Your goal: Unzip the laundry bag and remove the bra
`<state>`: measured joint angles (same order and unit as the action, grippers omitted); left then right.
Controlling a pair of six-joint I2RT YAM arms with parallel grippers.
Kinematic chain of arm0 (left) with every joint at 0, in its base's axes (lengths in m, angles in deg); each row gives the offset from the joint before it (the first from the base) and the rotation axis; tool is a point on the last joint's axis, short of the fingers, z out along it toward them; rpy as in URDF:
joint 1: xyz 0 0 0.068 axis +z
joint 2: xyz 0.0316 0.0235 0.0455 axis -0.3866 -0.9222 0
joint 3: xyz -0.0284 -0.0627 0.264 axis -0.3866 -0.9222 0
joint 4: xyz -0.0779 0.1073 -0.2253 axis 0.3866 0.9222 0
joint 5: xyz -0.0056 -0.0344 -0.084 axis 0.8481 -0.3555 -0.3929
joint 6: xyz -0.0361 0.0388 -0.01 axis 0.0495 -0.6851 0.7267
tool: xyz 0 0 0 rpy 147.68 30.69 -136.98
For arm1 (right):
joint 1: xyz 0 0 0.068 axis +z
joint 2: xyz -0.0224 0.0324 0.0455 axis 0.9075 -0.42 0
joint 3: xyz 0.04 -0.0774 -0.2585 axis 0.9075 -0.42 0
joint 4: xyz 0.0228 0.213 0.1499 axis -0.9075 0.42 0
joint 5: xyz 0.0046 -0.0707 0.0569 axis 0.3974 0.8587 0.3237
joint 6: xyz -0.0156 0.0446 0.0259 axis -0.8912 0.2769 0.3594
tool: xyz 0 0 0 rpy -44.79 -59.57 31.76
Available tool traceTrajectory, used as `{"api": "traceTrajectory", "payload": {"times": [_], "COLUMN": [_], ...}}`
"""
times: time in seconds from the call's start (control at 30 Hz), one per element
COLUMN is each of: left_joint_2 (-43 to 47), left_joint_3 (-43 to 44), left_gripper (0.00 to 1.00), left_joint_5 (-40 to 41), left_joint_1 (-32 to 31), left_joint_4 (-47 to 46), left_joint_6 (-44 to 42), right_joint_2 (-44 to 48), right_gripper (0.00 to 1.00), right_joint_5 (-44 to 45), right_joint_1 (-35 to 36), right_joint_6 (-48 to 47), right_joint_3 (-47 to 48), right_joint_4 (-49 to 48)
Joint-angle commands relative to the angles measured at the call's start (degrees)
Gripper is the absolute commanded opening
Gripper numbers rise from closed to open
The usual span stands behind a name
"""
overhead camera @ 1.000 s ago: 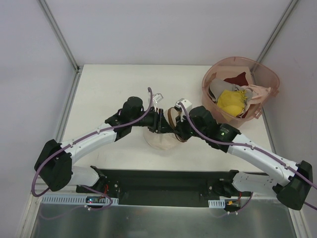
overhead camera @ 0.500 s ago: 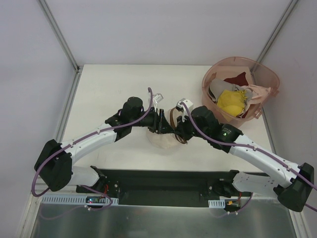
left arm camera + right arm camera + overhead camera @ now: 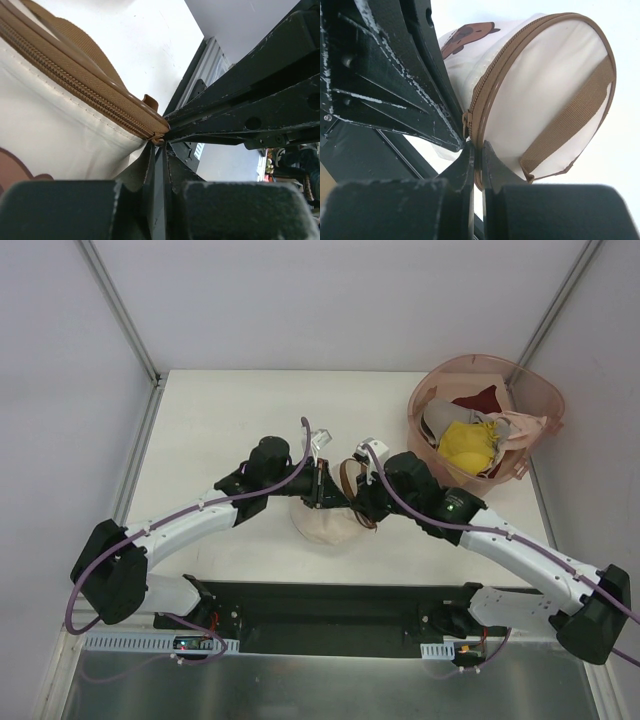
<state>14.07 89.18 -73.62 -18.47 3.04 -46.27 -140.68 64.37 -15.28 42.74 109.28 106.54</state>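
Note:
The cream laundry bag (image 3: pixel 325 527) with brown zipper trim hangs between both grippers, just above the table. My left gripper (image 3: pixel 328 490) is shut at the zipper pull (image 3: pixel 157 137) at the end of the brown zipper. My right gripper (image 3: pixel 362 505) is shut on the brown trim at the bag's round end. In the right wrist view the bag (image 3: pixel 545 85) shows its round face with a brown strap, the gripper (image 3: pixel 477 150) pinches the rim, and the pull (image 3: pixel 466 122) sits at the left gripper's tip. The left wrist view shows the bag (image 3: pixel 60 130) and the gripper (image 3: pixel 161 150). The zipper looks closed. The bra is hidden.
A large pink translucent basket (image 3: pixel 540 390) stands at the back right and holds a yellow garment (image 3: pixel 465 445), a dark red cloth (image 3: pixel 478 400) and pale cloths. The white table (image 3: pixel 220 420) has metal posts at its back corners.
The right gripper stays pinched on the bag at the same spot; the left gripper has just closed. The bag shifted a little and then settled back; the zipper has not visibly opened.

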Motion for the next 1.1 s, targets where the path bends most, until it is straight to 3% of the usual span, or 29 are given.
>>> {"api": "traceTrajectory", "payload": {"times": [0.0, 0.33, 0.83, 1.07], "left_joint_2": [1.58, 8.26, 13.72, 9.86], "left_joint_3": [-0.30, -3.20, -3.82, -0.48], "left_gripper": [0.00, 0.00, 0.00, 0.00], "left_joint_5": [3.92, 14.46, 18.26, 18.43], "left_joint_1": [0.17, 0.34, 2.80, 4.56], "left_joint_4": [-5.06, 0.48, 2.51, 4.08], "left_joint_6": [-1.53, -3.38, -2.67, -2.15], "right_joint_2": [-0.65, -1.53, -1.79, -1.62], "right_gripper": [0.01, 0.01, 0.01, 0.01], "right_joint_5": [-6.36, -6.44, -7.23, -7.76], "right_joint_1": [0.91, 0.39, 0.56, 1.26], "right_joint_6": [1.42, 0.89, 0.71, -1.40], "right_joint_3": [1.35, 1.44, -0.41, -1.99], "right_joint_4": [-3.66, -3.40, -3.22, -2.78]}}
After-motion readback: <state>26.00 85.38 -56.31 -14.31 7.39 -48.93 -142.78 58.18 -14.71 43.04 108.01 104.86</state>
